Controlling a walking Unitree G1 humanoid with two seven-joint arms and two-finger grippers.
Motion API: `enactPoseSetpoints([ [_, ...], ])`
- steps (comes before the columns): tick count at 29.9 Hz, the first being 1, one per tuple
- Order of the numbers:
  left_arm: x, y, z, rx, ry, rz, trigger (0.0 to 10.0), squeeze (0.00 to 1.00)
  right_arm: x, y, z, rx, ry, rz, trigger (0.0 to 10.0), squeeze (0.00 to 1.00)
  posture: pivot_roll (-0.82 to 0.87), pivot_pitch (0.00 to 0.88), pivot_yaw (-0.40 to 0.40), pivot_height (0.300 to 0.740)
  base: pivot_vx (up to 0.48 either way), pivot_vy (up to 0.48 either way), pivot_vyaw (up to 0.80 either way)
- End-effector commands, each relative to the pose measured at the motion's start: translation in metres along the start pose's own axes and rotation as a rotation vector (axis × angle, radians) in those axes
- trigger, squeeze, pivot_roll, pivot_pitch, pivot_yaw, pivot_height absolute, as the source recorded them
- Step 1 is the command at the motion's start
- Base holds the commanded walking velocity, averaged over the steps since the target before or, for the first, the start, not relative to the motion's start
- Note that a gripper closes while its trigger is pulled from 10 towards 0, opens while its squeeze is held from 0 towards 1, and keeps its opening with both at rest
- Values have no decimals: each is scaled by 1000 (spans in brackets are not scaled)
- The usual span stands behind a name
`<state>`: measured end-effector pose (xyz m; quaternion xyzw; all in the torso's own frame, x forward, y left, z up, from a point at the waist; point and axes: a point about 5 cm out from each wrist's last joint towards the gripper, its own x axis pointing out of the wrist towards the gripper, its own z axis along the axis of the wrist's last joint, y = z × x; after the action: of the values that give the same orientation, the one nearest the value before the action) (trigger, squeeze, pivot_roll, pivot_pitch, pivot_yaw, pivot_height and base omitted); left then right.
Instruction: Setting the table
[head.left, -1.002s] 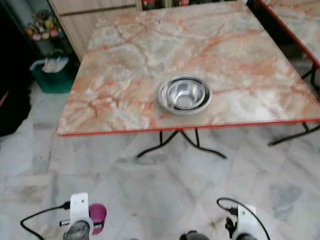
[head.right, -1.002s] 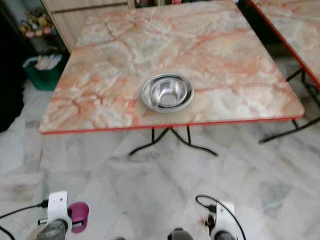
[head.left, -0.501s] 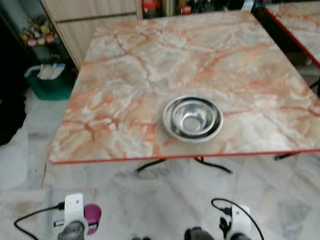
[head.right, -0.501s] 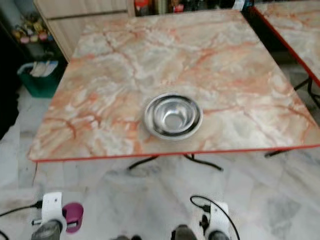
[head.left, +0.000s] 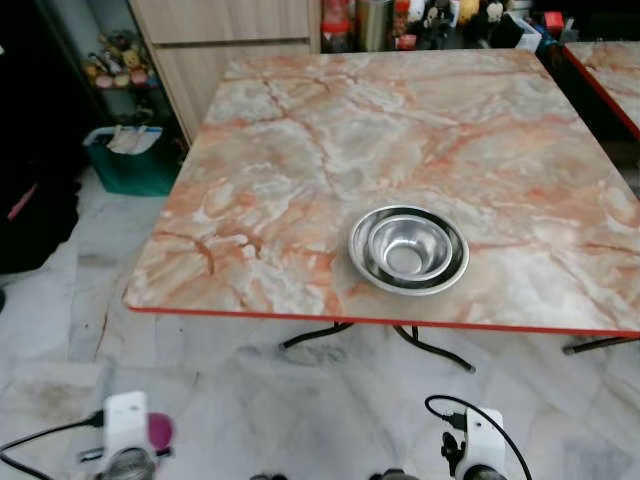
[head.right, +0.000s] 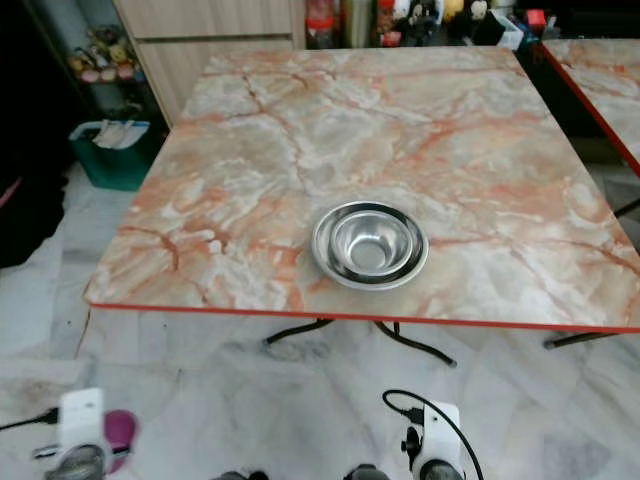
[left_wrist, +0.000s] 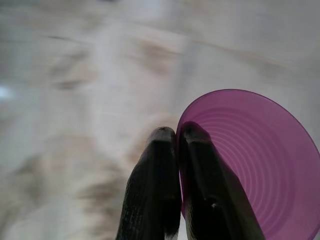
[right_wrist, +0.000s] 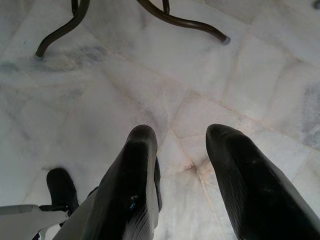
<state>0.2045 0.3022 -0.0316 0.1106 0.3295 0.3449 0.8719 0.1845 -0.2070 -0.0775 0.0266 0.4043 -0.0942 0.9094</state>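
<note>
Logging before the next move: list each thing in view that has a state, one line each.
Steel bowl: upright, empty, on the table near its front edge.
Purple cup: rim pinched in the left gripper, held low.
Right gripper: open, empty, hanging over the floor.

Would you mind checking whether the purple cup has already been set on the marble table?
No, the purple cup is pinched by its rim in the left gripper down over the floor, away from the table.

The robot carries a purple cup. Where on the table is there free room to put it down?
The marble table is bare left of the steel bowl, behind it up to the far edge, and right of it. Only the bowl's spot near the front edge is taken. The left gripper pinches the purple cup; the right gripper is open.
</note>
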Motion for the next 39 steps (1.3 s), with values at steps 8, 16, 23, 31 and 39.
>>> enactPoseSetpoints([
  [8, 15, 44, 66, -45, -241, 323, 10000, 0, -1, -1, -7, -3, 28, -1, 10000, 0, -28, 173, 45, 740, 0, 0, 0],
  [16, -9, 43, 206, -100, -775, 412, 10000, 0, -1, -2, -6, -10, 32, 4, 10000, 0, -27, 175, 37, 740, 0, 0, 0],
  [23, -51, 2, 279, -271, -1031, 82, 10000, 0, -1, -3, -6, -10, 30, -1, 10000, 0, -34, 172, 39, 740, 0, 0, 0],
  [31, -94, -52, 321, -361, -1042, -449, 10000, 0, -1, -3, -6, -8, 29, -3, 10000, 0, -35, 172, 42, 740, 0, 0, 0],
  [39, -112, -91, 322, -498, -833, -779, 10000, 0, -1, -2, -6, -4, 28, -3, 10000, 0, -36, 173, 49, 740, 0, 0, 0],
])
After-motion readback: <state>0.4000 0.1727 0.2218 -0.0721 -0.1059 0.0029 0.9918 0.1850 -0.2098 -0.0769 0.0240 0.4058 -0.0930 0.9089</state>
